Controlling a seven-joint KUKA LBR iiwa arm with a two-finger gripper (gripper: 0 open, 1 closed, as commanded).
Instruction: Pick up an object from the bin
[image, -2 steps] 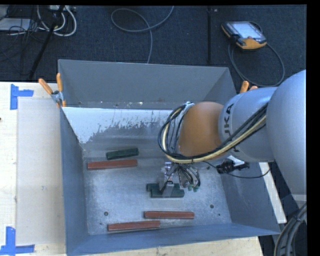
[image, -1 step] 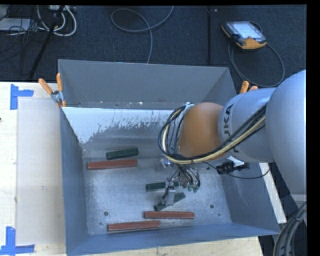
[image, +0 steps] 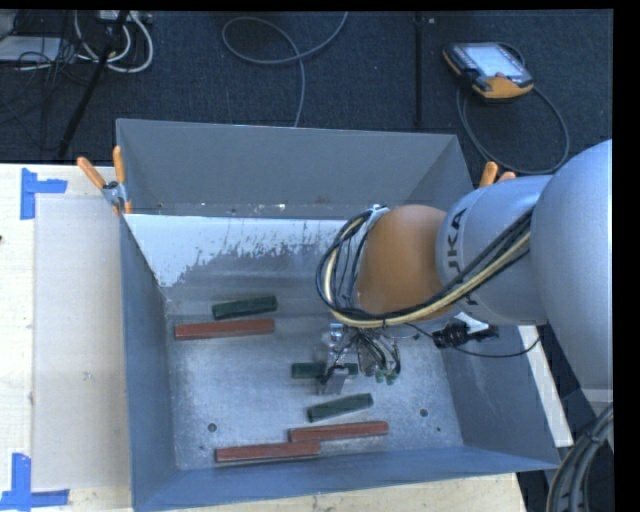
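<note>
Six slim bars lie flat in the grey bin (image: 150, 400), the red-brown bars (image: 224, 328) longest, and mid-floor the gripper (image: 335, 368), spread or pressed together I cannot tell, hangs over the right end of a short dark green bar (image: 305, 371) lying left-to-right, a second green bar (image: 340, 406) just below.

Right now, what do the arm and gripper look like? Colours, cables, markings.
The arm is bulky, rounded and light grey, with dark lettering near the wrist. An orange-brown domed cover caps the wrist, ringed by looped black and yellowish cables. The gripper is small, metallic grey with dark parts.
</note>
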